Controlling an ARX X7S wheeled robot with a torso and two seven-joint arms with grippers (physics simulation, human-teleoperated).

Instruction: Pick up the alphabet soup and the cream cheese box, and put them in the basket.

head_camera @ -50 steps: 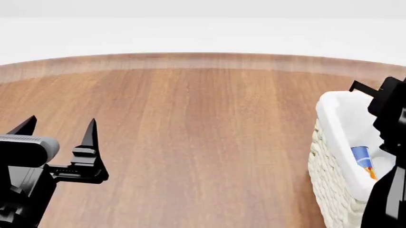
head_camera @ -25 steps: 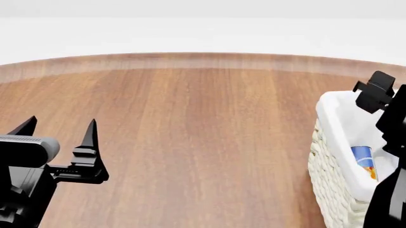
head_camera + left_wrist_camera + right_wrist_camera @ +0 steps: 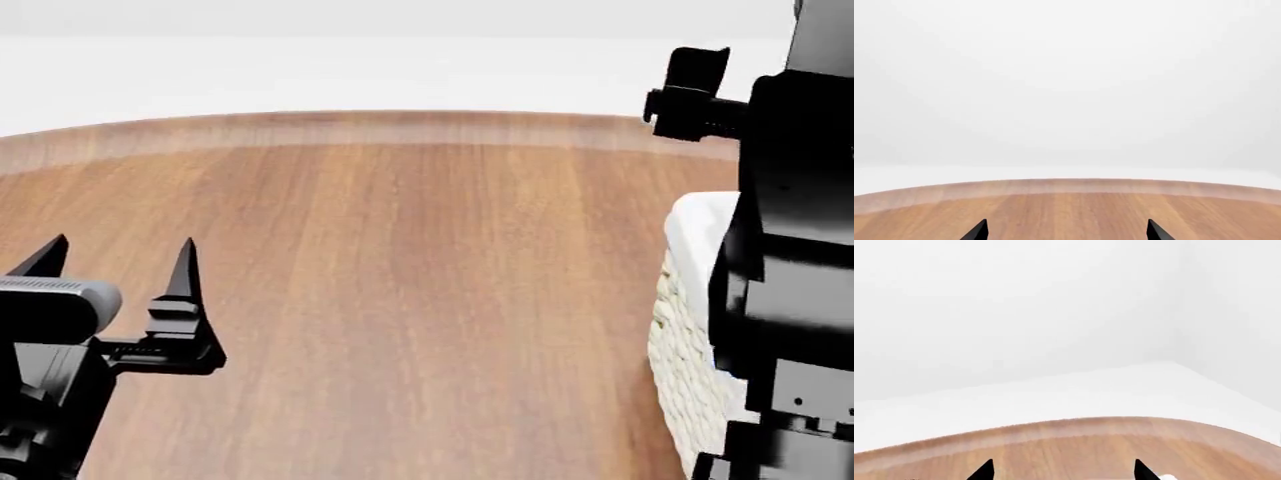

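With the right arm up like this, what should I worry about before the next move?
1. The right arm blocks most of the basket in the head view, so you cannot check what is inside.
2. Neither wrist view shows a can or box, only the table; the cream cheese box is out of sight, so reaching now would be blind.
3. The arm hangs close above the basket rim; lowering or swinging it may nudge the basket.

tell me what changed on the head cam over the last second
The right arm rose from beside the basket and now stands in front of it, hiding the soup can that showed inside. The right gripper now points out over the table, jaws open and empty. The left gripper barely moved, still open.
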